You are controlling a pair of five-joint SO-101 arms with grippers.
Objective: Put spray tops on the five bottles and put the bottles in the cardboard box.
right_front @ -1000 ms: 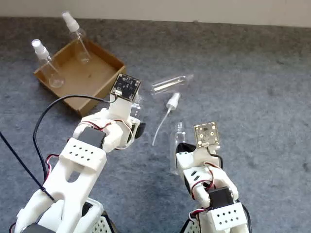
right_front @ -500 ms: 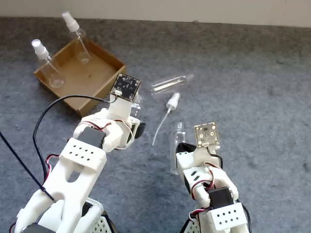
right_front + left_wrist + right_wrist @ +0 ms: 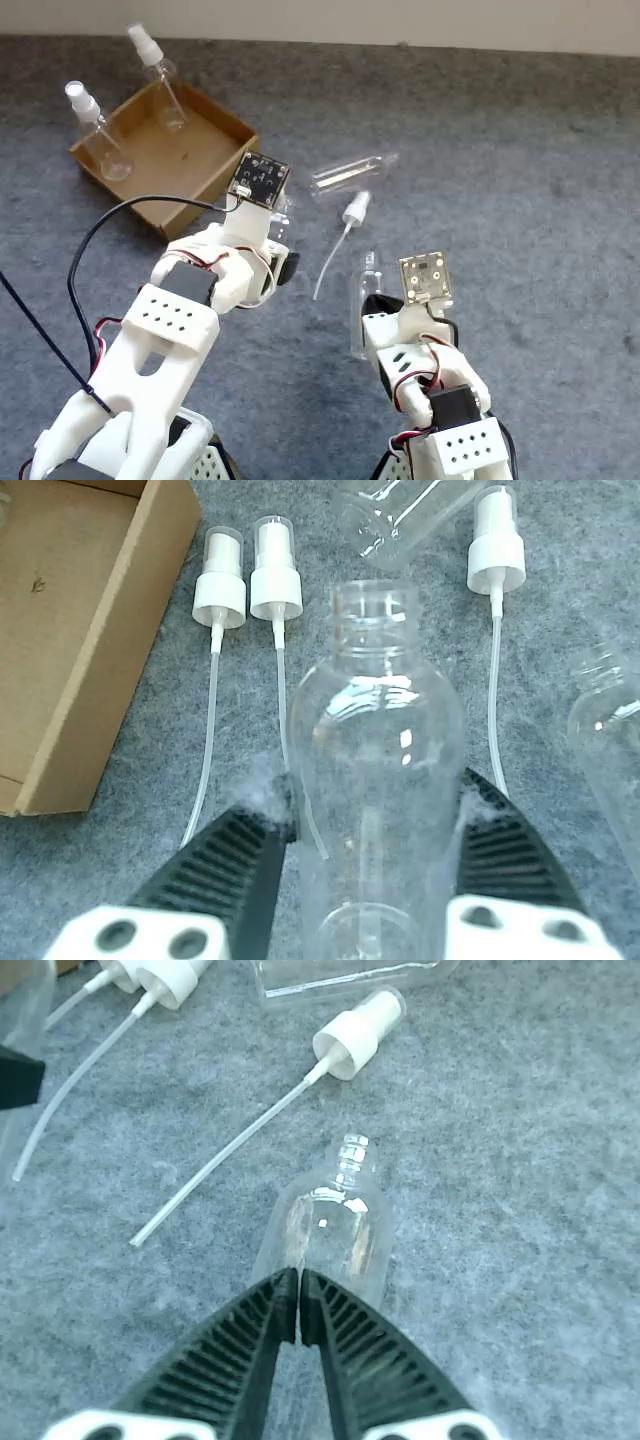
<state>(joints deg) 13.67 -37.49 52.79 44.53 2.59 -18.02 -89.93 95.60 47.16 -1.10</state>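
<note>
Clear bottle (image 3: 375, 710) pinched in left tool (image 3: 375, 798) | right tool (image 3: 300, 1282) pressed together over lying bottle (image 3: 338, 1218)

The bottle (image 3: 378, 780) is clear plastic, super glossy, with bright highlights all over and molded threads at the neck. The spray tops (image 3: 274, 570) look like smooth white plastic with thin see-through tubes. The box (image 3: 80, 630) is plain brown cardboard, totally matt. The mat (image 3: 520, 150) is fuzzy grey felt-like cloth, pretty rough. On the left gripper (image 3: 378, 795) the fingers (image 3: 225, 865) are matt black ribbed plastic on a white plastic body, and the right gripper (image 3: 300, 1305) is the same.
</note>
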